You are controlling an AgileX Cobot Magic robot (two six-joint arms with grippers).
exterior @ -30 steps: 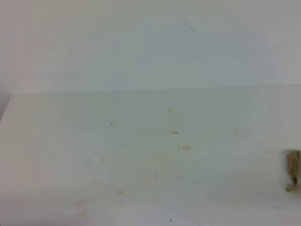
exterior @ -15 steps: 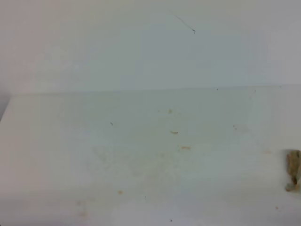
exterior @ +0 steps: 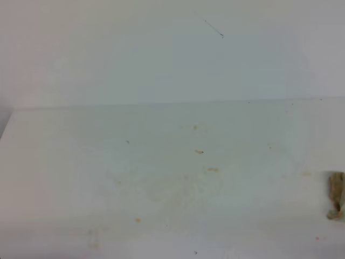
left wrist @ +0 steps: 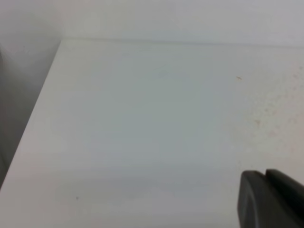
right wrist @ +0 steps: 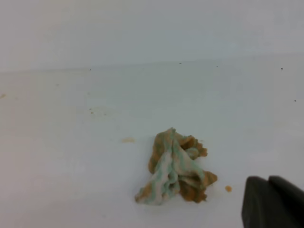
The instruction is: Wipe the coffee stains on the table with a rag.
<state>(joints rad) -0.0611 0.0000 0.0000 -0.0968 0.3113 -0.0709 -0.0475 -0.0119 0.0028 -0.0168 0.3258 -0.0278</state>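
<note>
The rag [right wrist: 175, 168] lies loose on the white table [right wrist: 71, 156], a crumpled whitish-green wad blotched tan-brown. In the exterior high view the rag [exterior: 336, 195] sits at the far right edge of the table [exterior: 64, 162]. My right gripper [right wrist: 268, 179] is shut and empty, low at the right, a short way right of the rag and apart from it. My left gripper [left wrist: 266, 173] is shut over bare table [left wrist: 118, 118] with nothing in it. The coffee stains are in view as faint tan smudges [exterior: 167, 189] and small specks [exterior: 213, 169] on the surface.
A white wall [exterior: 161, 54] rises behind the table's far edge. The table's left edge [left wrist: 33, 118] drops off beside a grey wall. A small tan drop [right wrist: 228, 188] lies right of the rag. Neither arm shows in the exterior high view.
</note>
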